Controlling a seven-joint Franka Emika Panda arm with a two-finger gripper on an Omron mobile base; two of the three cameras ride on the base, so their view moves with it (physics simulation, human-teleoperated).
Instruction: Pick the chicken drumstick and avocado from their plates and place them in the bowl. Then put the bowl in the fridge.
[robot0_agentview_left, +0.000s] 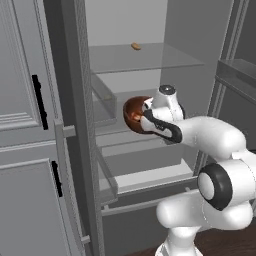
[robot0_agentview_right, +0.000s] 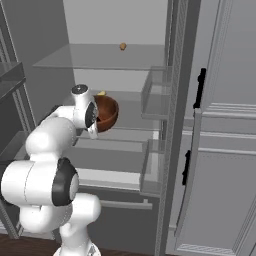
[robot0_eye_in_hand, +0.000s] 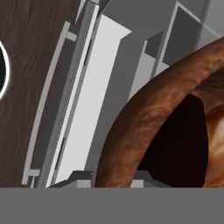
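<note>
At centre frame, the two-finger gripper (robot0_agentview_left: 146, 116) is clenched on the rim of the deep reddish-brown bowl (robot0_agentview_left: 134, 114), held tilted inside the open grey fridge (robot0_agentview_left: 150, 60) (light orange-tan item (robot0_eye_in_hand: 181, 144) inside). Better to level it, then lower gently onto the glass shelf (robot0_agentview_right: 107, 135) beneath, clear of the door bins.

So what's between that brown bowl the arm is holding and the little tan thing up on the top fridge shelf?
Just the glass shelf the tan lump sits on, then open air down to the bowl. Both base views show it.
</note>
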